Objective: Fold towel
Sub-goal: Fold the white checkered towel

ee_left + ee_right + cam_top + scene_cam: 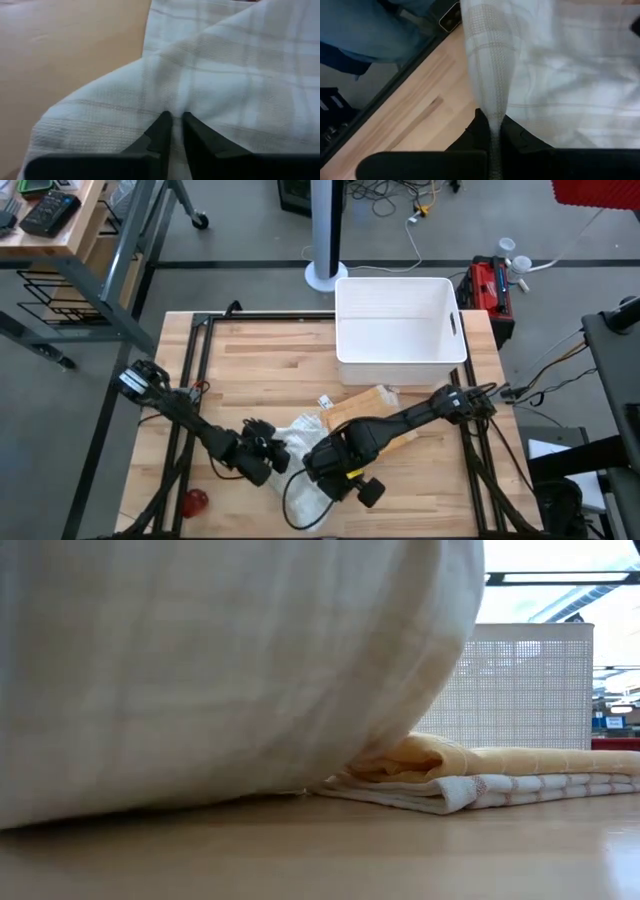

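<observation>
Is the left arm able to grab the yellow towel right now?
Probably not. The left gripper is pinched on the white towel, and the right arm lies across the yellow towel, between it and the left gripper.

Your left gripper (172, 131) is low at the left edge of the white towel (300, 442), its fingers nearly together with cloth pinched between them. Your right gripper (491, 131) is at the towel's near right side, its fingers closed tight on a raised fold.
</observation>
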`<state>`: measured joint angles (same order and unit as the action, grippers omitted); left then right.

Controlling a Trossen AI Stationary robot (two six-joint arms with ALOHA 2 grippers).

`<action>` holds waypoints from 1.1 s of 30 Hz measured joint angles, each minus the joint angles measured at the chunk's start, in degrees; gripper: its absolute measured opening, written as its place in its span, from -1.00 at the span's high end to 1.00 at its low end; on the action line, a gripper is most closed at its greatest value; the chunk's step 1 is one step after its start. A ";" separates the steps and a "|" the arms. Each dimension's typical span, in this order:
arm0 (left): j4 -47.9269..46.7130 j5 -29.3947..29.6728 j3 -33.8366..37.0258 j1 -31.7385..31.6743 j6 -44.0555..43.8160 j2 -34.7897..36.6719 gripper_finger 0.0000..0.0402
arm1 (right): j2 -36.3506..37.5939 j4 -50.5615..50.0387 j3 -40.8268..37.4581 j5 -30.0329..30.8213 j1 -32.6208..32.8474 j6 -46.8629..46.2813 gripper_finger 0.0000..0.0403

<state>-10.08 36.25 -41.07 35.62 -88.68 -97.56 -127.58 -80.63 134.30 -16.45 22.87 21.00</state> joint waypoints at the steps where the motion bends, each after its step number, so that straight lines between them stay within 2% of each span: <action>1: 0.67 -0.13 -0.46 0.12 0.22 -0.60 0.84 | 0.60 -0.48 0.00 0.06 0.03 -0.34 0.99; 6: 3.15 -2.58 -5.73 0.46 5.20 -4.16 0.98 | 3.47 -0.71 0.00 0.37 -0.44 -0.68 0.99; 12: 2.87 -3.02 -14.35 0.46 8.89 -9.45 0.94 | 3.78 -0.07 0.00 1.94 -2.11 -1.50 0.99; 17: 2.70 6.01 -18.92 1.61 9.41 -10.91 0.97 | 2.55 0.10 -0.29 1.92 -2.98 -0.48 0.99; 22: 1.72 10.87 -20.23 3.27 9.77 -9.35 0.99 | 2.10 0.94 -0.67 1.92 -3.59 0.98 0.99; 29: 1.31 11.05 -20.32 4.04 5.97 -8.16 0.99 | 2.09 3.87 -1.11 1.90 -5.26 2.00 0.99; 33: -1.82 11.11 -20.31 4.15 -0.32 -8.16 0.99 | 2.09 5.14 -2.53 1.90 -6.42 2.65 0.99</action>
<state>-11.90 47.37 -61.39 39.77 -89.00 -105.71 -125.49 -75.49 131.77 -14.55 16.45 23.66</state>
